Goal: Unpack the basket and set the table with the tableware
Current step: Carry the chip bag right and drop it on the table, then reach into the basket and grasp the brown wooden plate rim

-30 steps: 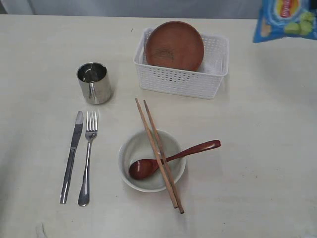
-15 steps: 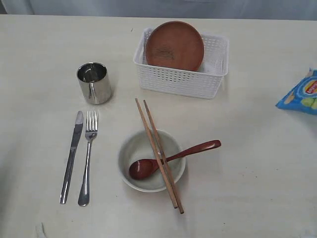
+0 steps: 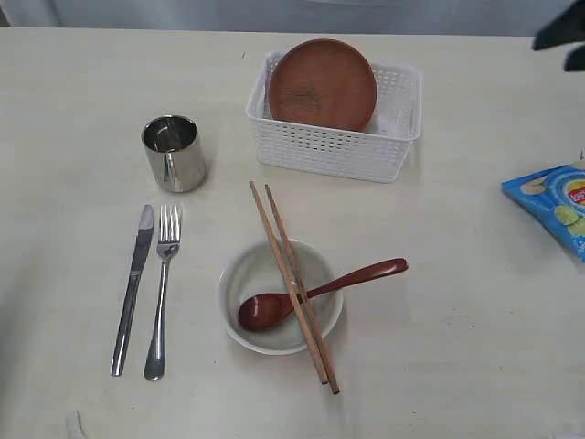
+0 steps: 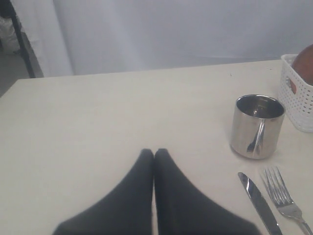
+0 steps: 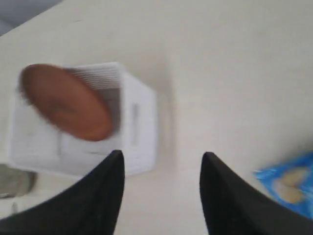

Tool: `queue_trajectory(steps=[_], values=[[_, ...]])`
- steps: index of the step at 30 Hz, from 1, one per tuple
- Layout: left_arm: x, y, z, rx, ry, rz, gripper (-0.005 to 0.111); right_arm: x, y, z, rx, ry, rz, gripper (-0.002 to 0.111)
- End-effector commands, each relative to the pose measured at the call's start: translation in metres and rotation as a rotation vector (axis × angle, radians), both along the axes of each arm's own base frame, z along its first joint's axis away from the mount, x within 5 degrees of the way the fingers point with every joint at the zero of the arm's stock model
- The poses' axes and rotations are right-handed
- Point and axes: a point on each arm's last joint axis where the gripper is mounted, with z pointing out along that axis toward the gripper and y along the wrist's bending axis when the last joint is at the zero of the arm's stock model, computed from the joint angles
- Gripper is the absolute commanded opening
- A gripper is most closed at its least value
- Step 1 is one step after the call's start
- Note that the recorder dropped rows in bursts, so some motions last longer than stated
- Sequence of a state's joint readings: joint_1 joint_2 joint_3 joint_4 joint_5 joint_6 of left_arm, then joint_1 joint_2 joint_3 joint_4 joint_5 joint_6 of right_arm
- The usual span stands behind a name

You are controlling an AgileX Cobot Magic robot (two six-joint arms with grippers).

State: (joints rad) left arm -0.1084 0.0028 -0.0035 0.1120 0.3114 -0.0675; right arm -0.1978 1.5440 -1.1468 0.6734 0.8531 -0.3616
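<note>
Cream table (image 3: 457,311): basket (image 3: 329,152), steel cup (image 3: 174,155), knife (image 3: 133,285) beside fork (image 3: 162,297), bowl (image 3: 245,274), blue chip bag (image 3: 554,205) at right edge.

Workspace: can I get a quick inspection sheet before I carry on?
Surface: pale table, no spills seen.
Job's things: plate leaning inside the basket; cup upright; knife and fork side by side; spoon resting in the bowl; chopsticks lying across the bowl.
Clutter: chip bag flat at the right edge of the exterior view.
Grippers: left pincer shut, holding nothing; right pincer open, holding nothing.
Cables: nothing seen.
Surroundings: pale curtain behind the table.
</note>
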Motion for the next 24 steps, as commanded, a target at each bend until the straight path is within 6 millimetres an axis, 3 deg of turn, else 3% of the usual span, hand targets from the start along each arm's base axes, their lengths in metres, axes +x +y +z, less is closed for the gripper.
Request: queue_trajectory(steps=[1,7,11,14,18,24], values=[[0.0,-0.001,0.0,-0.013,-0.005,-0.008,0.0,0.025,0.051,0.002,0.079,0.041,0.259,0.046],[0.0,-0.001,0.0,-0.013,-0.005,-0.008,0.0,0.063,0.102,-0.026,0.072,0.081,0.397,0.052],[0.0,-0.001,0.0,-0.013,-0.005,-0.008,0.0,0.085,0.128,-0.044,-0.125,0.066,0.514,0.052],[0.0,-0.001,0.0,-0.013,-0.005,-0.008,0.0,0.102,0.136,-0.059,-0.222,0.112,0.526,0.052],[0.0,-0.001,0.0,-0.013,-0.005,-0.008,0.0,0.121,0.142,-0.084,-0.223,0.143,0.542,0.052],[0.0,-0.001,0.0,-0.013,-0.005,-0.008,0.0,0.134,0.144,-0.109,-0.263,0.121,0.626,0.052]])
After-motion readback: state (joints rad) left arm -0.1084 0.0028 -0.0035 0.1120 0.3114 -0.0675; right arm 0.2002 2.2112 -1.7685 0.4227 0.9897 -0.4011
